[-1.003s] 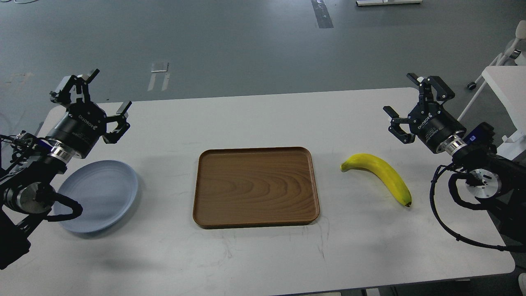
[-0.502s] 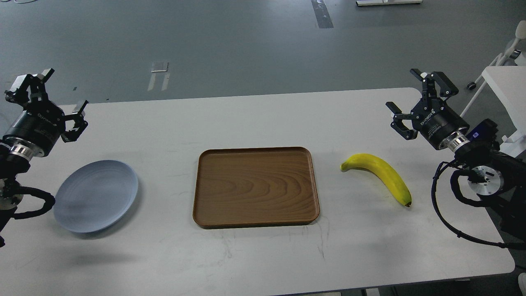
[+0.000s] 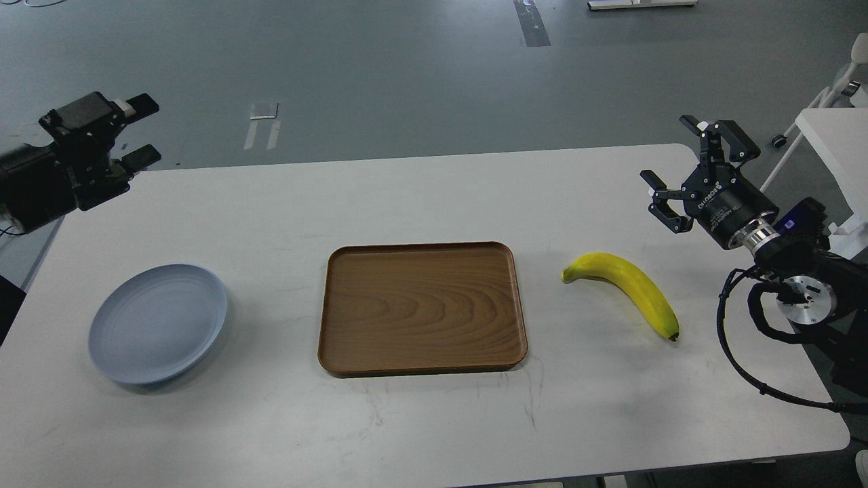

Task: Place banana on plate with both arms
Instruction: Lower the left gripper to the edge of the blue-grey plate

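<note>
The yellow banana lies on the white table, right of the tray, its dark tip toward the front right. The pale blue-grey plate sits empty at the table's left. My right gripper is open and empty, raised above the table's right edge, behind and right of the banana. My left gripper is open and empty, held high past the table's back left corner, well behind the plate.
A brown wooden tray lies empty at the table's middle, between plate and banana. A white stand is beyond the right edge. Grey floor lies behind the table.
My left arm has swung up and away to the left, uncovering the plate, and its gripper has turned sideways. My right gripper has drifted slightly right. Banana, plate and tray have not moved.
</note>
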Robot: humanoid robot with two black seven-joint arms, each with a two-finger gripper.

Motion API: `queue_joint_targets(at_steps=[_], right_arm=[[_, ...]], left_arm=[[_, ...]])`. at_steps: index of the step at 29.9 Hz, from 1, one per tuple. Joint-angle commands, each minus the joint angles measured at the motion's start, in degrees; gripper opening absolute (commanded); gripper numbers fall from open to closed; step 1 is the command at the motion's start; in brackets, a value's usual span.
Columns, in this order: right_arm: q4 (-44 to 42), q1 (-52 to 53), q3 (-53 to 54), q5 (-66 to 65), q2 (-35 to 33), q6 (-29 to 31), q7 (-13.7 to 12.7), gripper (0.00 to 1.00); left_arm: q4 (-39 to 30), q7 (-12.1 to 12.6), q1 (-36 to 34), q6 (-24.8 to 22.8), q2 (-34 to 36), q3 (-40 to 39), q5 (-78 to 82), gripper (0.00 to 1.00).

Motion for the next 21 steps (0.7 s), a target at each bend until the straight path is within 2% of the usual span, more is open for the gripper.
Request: queue_joint_targets(at_steps=[1, 2, 5, 7, 9, 15, 21], right_arm=[[0.01, -0.01, -0.04, 0.00, -0.21, 0.01, 0.00, 1.00], [0.01, -0.01, -0.04, 0.00, -0.21, 0.01, 0.00, 1.00], [0.01, -0.10, -0.04, 0.00, -0.21, 0.01, 0.00, 1.00], [0.01, -0.10, -0.04, 0.00, -0.30, 0.01, 0.00, 1.00], [0.01, -0.19, -0.04, 0.00, -0.65, 0.01, 0.00, 1.00], [0.10, -0.19, -0.21, -0.09, -1.00, 0.01, 0.00, 1.00], [0.10, -0.19, -0.13, -0.09, -1.09, 0.01, 0.00, 1.00]], left_arm=[[-3.14, 0.00, 1.15, 0.03, 1.61, 1.24, 16.64, 1.00], [-2.88, 0.00, 1.68, 0.03, 1.43, 1.85, 19.39, 1.00], [-1.04, 0.00, 4.05, 8.14, 1.34, 5.98, 29.33, 1.00], [2.20, 0.00, 4.58, 15.78, 1.08, 11.32, 33.29, 1.00], [5.36, 0.00, 4.58, 18.61, 0.47, 15.28, 33.48, 1.00], [15.65, 0.00, 4.67, 24.07, -2.34, 22.85, 33.05, 1.00], [23.38, 0.00, 5.37, 25.56, -5.68, 23.56, 33.04, 1.00]])
